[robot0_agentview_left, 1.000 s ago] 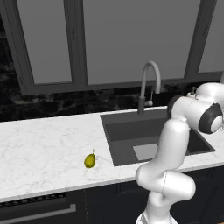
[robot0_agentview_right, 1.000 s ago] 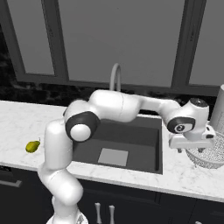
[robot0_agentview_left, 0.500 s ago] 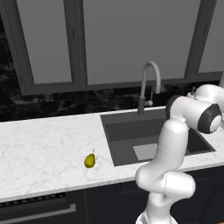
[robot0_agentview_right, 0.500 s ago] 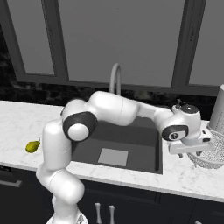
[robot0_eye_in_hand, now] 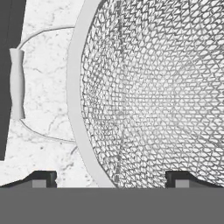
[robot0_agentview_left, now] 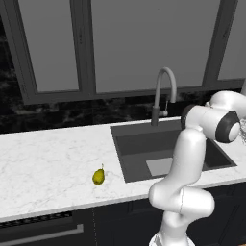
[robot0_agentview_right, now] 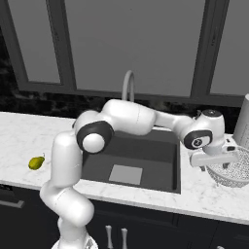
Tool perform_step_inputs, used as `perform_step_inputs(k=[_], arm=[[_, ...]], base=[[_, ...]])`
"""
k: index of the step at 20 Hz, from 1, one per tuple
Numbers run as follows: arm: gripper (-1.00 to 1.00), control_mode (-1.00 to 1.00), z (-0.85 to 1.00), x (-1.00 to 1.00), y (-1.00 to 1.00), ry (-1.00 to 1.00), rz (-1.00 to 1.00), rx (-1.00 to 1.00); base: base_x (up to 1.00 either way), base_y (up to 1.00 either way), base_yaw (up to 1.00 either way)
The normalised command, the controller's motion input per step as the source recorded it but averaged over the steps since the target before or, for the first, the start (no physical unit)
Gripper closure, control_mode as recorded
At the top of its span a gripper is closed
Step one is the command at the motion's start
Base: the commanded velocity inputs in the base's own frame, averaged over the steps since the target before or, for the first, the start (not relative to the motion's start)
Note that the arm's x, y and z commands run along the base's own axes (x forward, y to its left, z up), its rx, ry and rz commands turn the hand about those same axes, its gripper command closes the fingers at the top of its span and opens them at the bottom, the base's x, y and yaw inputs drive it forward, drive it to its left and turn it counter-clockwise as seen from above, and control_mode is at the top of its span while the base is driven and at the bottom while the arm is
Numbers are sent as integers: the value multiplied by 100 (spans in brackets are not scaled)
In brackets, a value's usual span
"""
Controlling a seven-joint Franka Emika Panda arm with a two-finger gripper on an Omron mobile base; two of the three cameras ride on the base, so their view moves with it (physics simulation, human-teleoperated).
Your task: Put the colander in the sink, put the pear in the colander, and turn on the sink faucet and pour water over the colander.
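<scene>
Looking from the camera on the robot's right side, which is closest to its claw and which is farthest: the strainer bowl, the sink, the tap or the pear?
From the gripper, nearest first:
1. The colander, right under it on the counter, right of the sink.
2. The sink, just to its left.
3. The sink faucet, behind the sink, partly hidden by the arm.
4. The pear, far left on the counter.
</scene>
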Motion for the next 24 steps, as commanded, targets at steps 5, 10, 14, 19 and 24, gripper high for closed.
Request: perform_step_inputs(k=[5, 10, 14, 19, 24], arm=[[-100, -100, -8, 7, 0, 0, 9, 0], [-100, -100, -25, 1, 0, 2, 14, 0], [-100, -100, -26, 0, 0, 1, 11, 0], [-100, -100, -4, 0, 0, 0, 2, 0], [-100, -100, 0, 1, 0, 0, -1, 0]], base=[[0, 0, 0], [0, 0, 0], [0, 0, 0], [0, 0, 0], [0, 0, 0]])
